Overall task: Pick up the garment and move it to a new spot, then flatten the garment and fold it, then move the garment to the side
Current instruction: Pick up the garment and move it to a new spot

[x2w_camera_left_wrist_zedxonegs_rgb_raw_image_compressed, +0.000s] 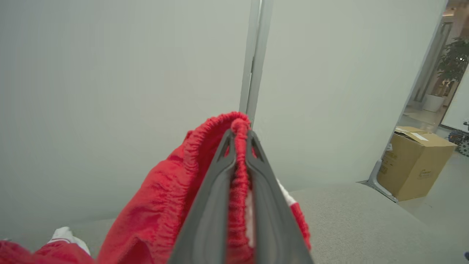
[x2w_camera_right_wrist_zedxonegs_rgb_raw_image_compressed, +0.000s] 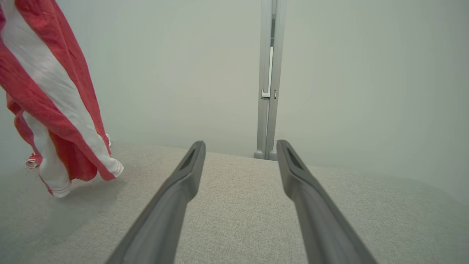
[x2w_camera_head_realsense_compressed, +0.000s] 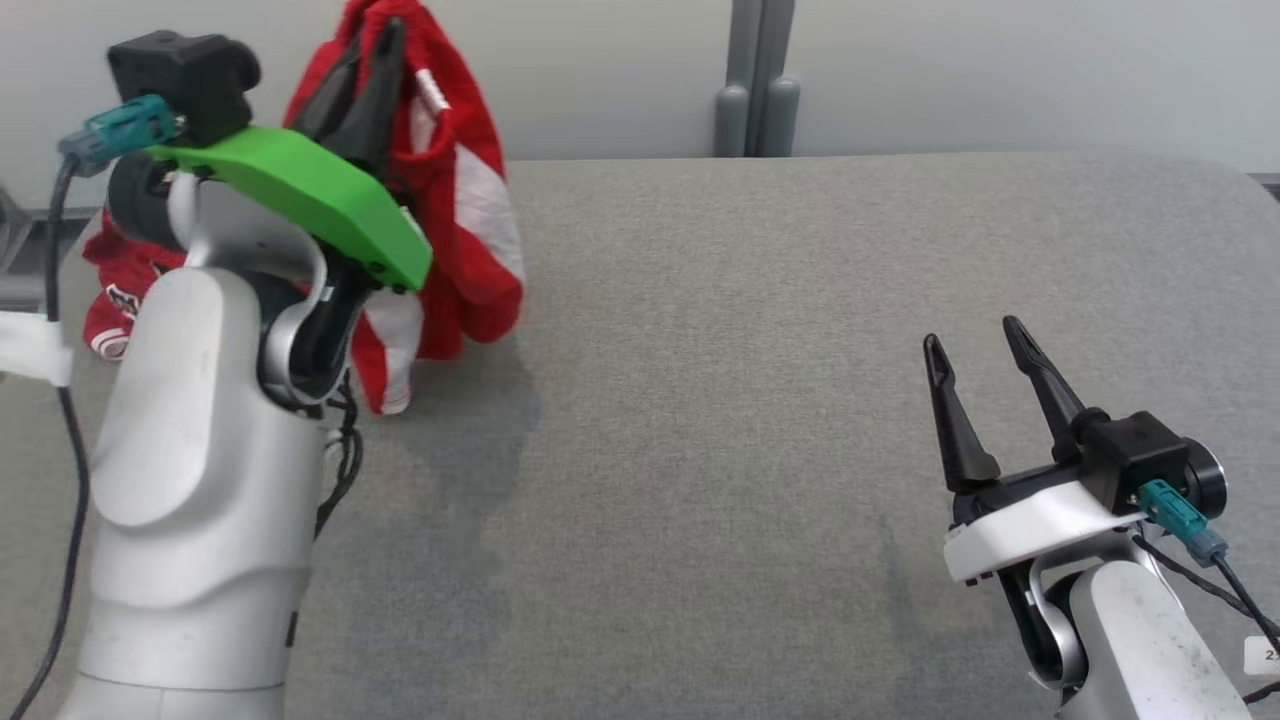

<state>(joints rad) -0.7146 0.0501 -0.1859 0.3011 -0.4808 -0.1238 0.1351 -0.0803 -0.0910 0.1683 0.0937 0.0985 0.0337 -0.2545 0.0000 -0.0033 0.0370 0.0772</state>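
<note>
garment (x2w_camera_head_realsense_compressed: 470, 250) red with white stripes, hanging crumpled, left fingers (x2w_camera_left_wrist_zedxonegs_rgb_raw_image_compressed: 212, 205) clamped on it, right fingers (x2w_camera_right_wrist_zedxonegs_rgb_raw_image_compressed: 176, 198) apart

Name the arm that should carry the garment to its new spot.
The left arm: its jaws are shut on the garment, which hangs over the left of the table. The right arm sits low at the right, jaws open, empty, apart from it.

Head view: high, looking forward and down across grey surface (x2w_camera_head_realsense_compressed: 750, 400) to far edge, wall (x2w_camera_head_realsense_compressed: 1000, 70). Left wrist view: raised, very close on garment (x2w_camera_left_wrist_zedxonegs_rgb_raw_image_compressed: 154, 205), facing wall. Right wrist view: low over surface, facing wall. All share garment, partition post (x2w_camera_head_realsense_compressed: 757, 90).
</note>
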